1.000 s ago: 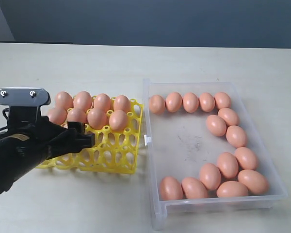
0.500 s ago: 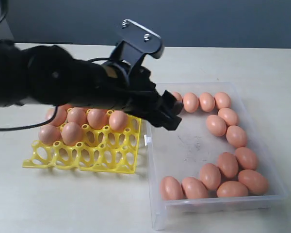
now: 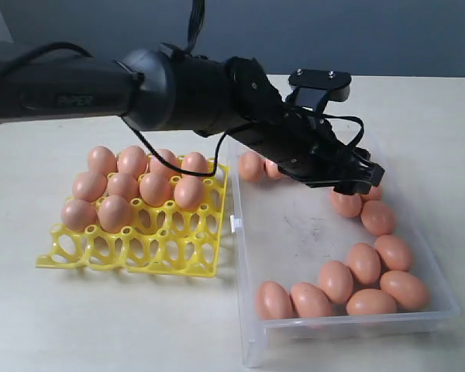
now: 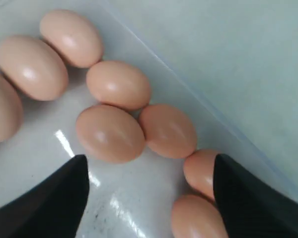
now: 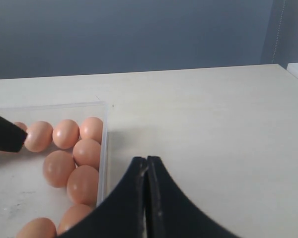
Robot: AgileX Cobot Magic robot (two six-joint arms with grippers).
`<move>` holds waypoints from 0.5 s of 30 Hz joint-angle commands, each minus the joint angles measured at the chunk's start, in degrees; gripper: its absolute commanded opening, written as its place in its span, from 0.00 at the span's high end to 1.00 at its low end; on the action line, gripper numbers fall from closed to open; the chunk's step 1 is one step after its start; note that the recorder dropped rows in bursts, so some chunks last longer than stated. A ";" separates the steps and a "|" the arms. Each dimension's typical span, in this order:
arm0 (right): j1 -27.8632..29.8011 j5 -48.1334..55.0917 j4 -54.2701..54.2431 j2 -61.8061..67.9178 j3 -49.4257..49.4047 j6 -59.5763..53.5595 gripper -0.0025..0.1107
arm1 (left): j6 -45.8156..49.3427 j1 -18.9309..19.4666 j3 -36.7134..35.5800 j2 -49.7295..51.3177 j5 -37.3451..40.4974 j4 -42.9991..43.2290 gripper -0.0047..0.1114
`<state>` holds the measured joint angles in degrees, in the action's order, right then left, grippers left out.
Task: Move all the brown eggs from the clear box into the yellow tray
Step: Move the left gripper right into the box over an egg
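Left jaws: spread wide, holding nothing; poised over the clear box (image 3: 294, 232) near its 1 o'clock corner.
Right jaws: pressed together, empty; over the worktop (image 3: 101, 325) just beside the box.
Brown eggs (image 3: 363, 263): smooth, matte ovals; loose ones line the box's 12, 3 and 6 o'clock sides; ten sit in tray cups.
Clear box: transparent plastic, rounded corners, scuffed bottom.
Yellow tray (image 3: 170, 248): open plastic lattice of round cups, at the box's 9 o'clock.

Left arm (image 3: 178, 89) stretched across the middle, left jaws wide apart, right jaws pressed together
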<state>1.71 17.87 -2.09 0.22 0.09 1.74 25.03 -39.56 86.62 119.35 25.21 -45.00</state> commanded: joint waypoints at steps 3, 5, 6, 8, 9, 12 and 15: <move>-0.01 -0.38 0.05 -0.22 -0.09 -0.26 0.98 | -9.75 0.07 7.17 8.03 -2.61 -1.92 0.39; -0.01 -0.38 0.05 -0.22 -0.09 -0.26 0.98 | -12.13 0.07 7.46 9.16 -2.88 -1.91 0.39; -0.01 -0.38 0.05 -0.22 -0.09 -0.26 0.98 | -12.93 0.07 7.46 9.81 -2.98 -1.80 0.39; -0.01 -0.38 0.05 -0.22 -0.09 -0.26 0.98 | -14.34 0.07 7.46 10.92 -3.06 -1.75 0.39; -0.01 -0.38 0.05 -0.22 -0.09 -0.26 0.98 | -14.34 0.07 7.46 11.29 -3.33 -2.07 0.39; -0.01 -0.38 0.05 -0.22 -0.09 -0.26 0.98 | -14.44 0.07 7.46 11.30 -3.33 -2.04 0.39; -0.01 -0.38 0.05 -0.22 -0.09 -0.26 0.98 | -14.44 0.07 7.46 11.30 -5.25 -2.05 0.39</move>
<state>1.71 17.87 -2.09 0.22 0.09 1.74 11.00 -39.56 93.67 130.66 22.24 -46.57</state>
